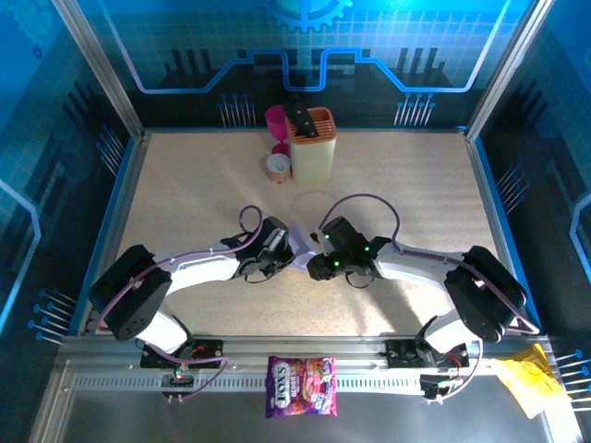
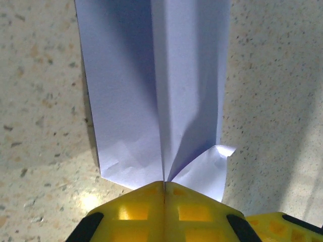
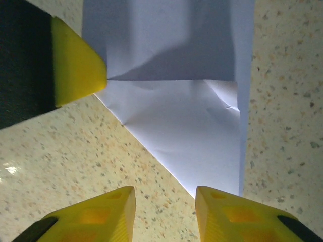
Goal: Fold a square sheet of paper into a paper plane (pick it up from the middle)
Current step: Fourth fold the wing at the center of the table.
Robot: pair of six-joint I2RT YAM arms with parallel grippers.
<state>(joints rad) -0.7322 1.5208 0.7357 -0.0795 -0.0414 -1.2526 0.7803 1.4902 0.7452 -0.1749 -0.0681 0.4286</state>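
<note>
Our left tool (image 2: pixel 164 185) grips the folded pale lilac paper sheet (image 2: pixel 151 91) by its crease; its length runs away from our released right tool (image 3: pixel 165 204).

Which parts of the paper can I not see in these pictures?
Top view: most of the paper is hidden by the left claw and right claw.
Left wrist view: its far end is cut off by the top edge.
Right wrist view: the same.

Speckled beige table (image 1: pixel 185 185), blue patterned walls (image 1: pixel 55 138) around.
</note>
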